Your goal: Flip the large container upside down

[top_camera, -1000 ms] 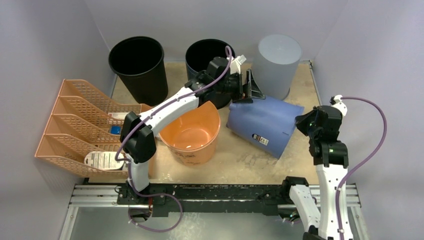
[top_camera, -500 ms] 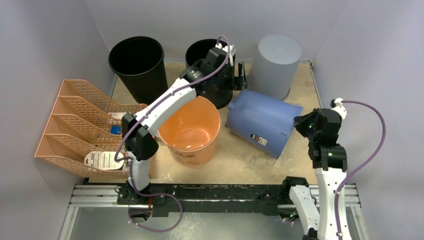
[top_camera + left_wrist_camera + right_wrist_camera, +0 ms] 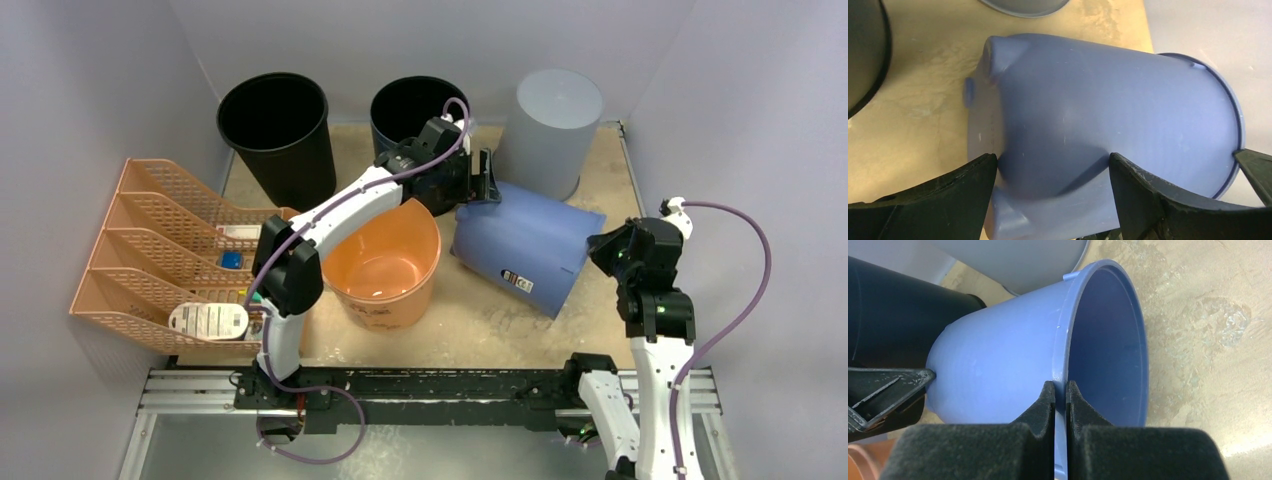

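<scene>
The large blue bucket lies on its side on the table, base toward the left and mouth toward the right. My right gripper is shut on the bucket's rim, one finger inside and one outside the wall. My left gripper is open above the bucket's base end. In the left wrist view its two fingers straddle the blue wall near the base, and the gripper holds nothing. The bucket's inside shows in the right wrist view and looks empty.
An orange bucket stands upright just left of the blue one. Two black bins and an upside-down grey bin stand along the back. An orange file rack sits at the left.
My left gripper pulled back toward the black bin, then came forward and down again onto the blue bucket's base end. My right gripper stayed in place, still holding the rim.
</scene>
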Controlling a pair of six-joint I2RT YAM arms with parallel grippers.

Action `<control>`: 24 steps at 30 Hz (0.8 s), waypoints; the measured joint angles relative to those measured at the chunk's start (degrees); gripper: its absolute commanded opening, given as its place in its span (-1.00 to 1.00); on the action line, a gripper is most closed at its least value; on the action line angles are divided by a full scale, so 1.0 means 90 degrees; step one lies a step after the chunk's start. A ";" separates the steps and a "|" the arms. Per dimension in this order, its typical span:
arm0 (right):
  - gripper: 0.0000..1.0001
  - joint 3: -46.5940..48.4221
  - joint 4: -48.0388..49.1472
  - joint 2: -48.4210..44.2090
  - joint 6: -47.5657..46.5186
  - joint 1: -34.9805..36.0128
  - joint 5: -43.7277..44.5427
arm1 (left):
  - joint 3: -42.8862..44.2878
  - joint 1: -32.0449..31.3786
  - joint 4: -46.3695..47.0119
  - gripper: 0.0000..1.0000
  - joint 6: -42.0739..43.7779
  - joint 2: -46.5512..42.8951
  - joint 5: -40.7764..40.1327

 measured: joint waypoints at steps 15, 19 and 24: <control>-1.00 -0.0124 0.0313 0.0005 0.0034 -0.0117 0.0146 | -0.0634 0.0282 0.1681 0.61 -0.1496 -0.0002 0.1277; -1.00 -0.0148 0.0600 0.0177 0.0041 -0.0151 0.0087 | -0.0493 0.0328 0.1610 0.61 -0.1620 -0.0002 0.1258; -1.00 -0.0146 0.1103 0.0663 0.0087 -0.0226 -0.0036 | 0.0437 0.0464 0.1336 0.61 -0.1664 0.0143 0.1132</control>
